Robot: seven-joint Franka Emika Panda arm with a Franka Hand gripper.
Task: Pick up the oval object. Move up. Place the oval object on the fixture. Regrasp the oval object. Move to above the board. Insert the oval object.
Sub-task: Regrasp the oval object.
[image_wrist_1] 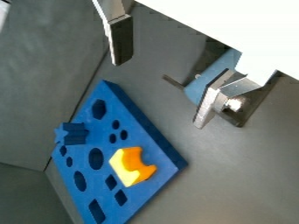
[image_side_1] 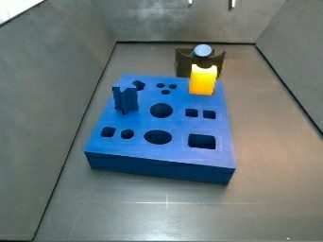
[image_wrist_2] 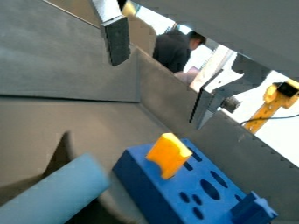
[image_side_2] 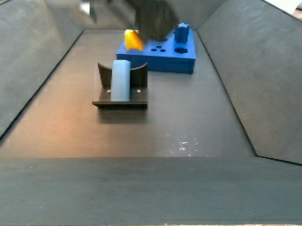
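Peg [image_side_2: 119,78] sits on the fixture [image_side_2: 118,105], leaning along the bracket, no contact with the pincer. In a side view it shows end-on [image_side_1: 202,51], sticking up above the yellow block [image_side_1: 203,77]. My read: it's parked there so the fixture holds it at a known angle and it can be gripped again in a better orientation for insertion.

Fixture stands on the floor just behind the board [image_side_1: 161,142], apart from it. Every hole I can see in the board is empty except the ones with the dark blue upright block [image_side_1: 125,96] and the yellow block.

Pincer [image_wrist_1: 170,70] is spread wide with nothing between the fingers [image_wrist_1: 121,37]. It hangs well above the floor. In a side view it's only a blur at the top edge [image_side_2: 147,13], so I can't fix its exact position over the fixture. A wrist view has the peg [image_wrist_2: 59,197] at the frame corner, not between the jaws, so the pincer isn't lined up on it.

Judged stage: placed on the fixture, regrasp not yet done. Next move needs the jaws centred over the peg's free upper part. Risk: the peg is smooth and could slide on the bracket if a pad touches first.
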